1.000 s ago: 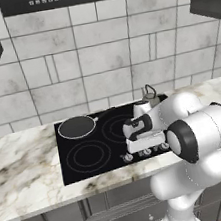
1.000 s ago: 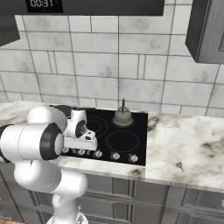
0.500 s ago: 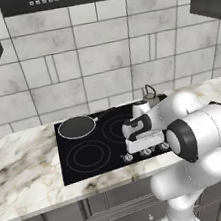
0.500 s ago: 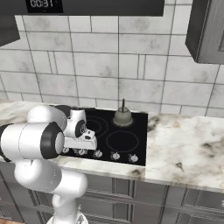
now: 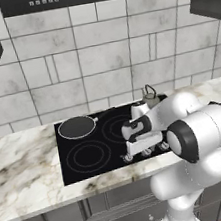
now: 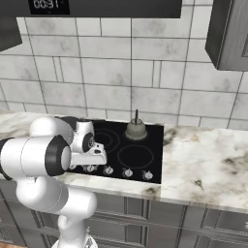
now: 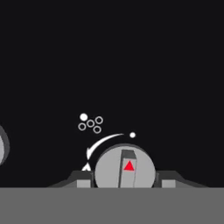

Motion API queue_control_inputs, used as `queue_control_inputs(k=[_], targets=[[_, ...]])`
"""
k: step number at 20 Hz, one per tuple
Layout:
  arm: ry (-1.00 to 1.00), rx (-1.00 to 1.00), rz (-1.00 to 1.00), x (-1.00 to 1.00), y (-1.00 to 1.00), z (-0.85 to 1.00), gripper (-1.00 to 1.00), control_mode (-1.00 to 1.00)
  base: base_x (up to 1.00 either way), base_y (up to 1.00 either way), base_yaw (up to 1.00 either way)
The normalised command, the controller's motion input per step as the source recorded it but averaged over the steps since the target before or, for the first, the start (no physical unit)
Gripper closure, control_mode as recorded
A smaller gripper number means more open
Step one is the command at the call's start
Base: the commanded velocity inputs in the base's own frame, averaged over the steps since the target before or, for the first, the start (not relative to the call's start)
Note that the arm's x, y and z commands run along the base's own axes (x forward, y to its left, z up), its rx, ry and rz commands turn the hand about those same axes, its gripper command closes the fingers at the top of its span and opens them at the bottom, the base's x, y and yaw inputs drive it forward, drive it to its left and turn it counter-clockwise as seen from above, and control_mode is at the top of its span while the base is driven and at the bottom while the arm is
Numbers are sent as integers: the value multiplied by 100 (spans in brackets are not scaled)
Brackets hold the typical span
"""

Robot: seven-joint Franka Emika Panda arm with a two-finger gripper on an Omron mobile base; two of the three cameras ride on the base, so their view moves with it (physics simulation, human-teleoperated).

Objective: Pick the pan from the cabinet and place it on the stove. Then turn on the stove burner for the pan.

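The pan (image 5: pixel 77 127) is sitting on the stove (image 5: pixel 90 159), on the rear-left burner nearest the tiled wall, w/ its thin black handle (image 5: pixel 102 116) pointing right toward the middle of the glass; in the left base view it is lying well apart from the arm. The claw (image 7: pixel 125 179) is reaching down at the front edge of the stove, at the row of small silver knobs (image 6: pixel 127 172), and in the hand view its two dark fingertips (image 7: pixel 83 178) are sitting tight on either side of one round grey knob (image 7: pixel 125 169) w/ a red triangle on its pointer, so the claw is gripping that knob. Just above the knob, white markings on the black glass are showing a curved arrow (image 7: pixel 101 145) and a small cluster of circles (image 7: pixel 90 123) w/ one filled in. A small grey kettle (image 6: pixel 136 130) is standing on the rear-right of the stove, near the wall, apart from the pan. The marble tabletop (image 6: pixel 203 169) is running to both sides of the stove, w/ grey drawers (image 6: pixel 164 220) below it.
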Motion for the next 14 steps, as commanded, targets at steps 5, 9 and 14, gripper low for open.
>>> queue_control_inputs(k=[5, 9, 14], targets=[[0, 0, 24, -34, 5, -47, 100, -100, 0, 0, 0], [0, 2, 29, -37, 1, -51, 100, -100, 0, 0, 0], [0, 5, 33, -43, 0, -55, 100, -100, 0, 0, 0]])
